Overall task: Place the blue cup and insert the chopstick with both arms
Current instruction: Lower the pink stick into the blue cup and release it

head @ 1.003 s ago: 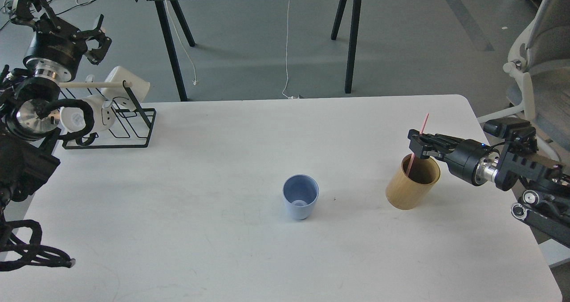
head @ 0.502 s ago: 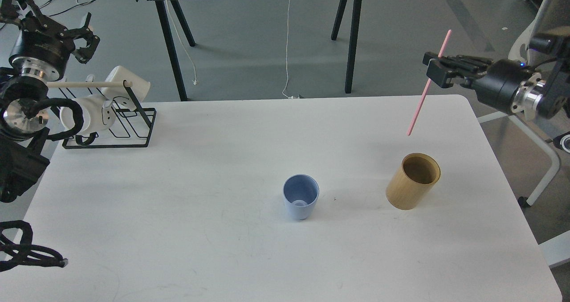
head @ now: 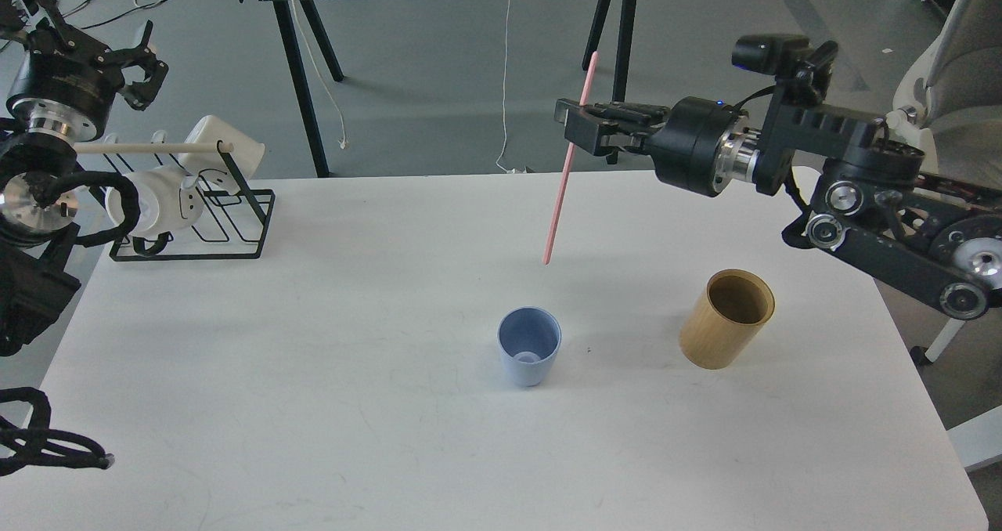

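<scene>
Since half a second ago, the right end effector (head: 578, 133) has swung leftward from above the table's right edge, carrying the pink chopstick (head: 567, 161) away from the tan wooden holder (head: 726, 319) and toward the centre of the scene. Its fingers are pressed onto the stick about a third of the way down from the top, so the chopstick hangs nearly upright with a slight tilt, upper end leaning right. The lower tip hangs in the air over the white tabletop (head: 329, 374), farther back than the blue cup (head: 529, 346) and a little to its right in the view, well clear of the rim.

The blue cup stands upright on the tabletop near the middle, mouth open toward the camera, in the same spot as before. The tan wooden holder stands to its right, upright and empty, also unmoved.

At the far left, the left end effector (head: 133, 65) is raised above the back left corner of the table, its fingers spread apart and holding nothing, little changed from the earlier frame. Just below it, the black wire rack (head: 227, 218) sits on the tabletop's back left corner, with white mugs (head: 176, 190) hung on it and its pale wooden rod (head: 149, 148) running across the top.
</scene>
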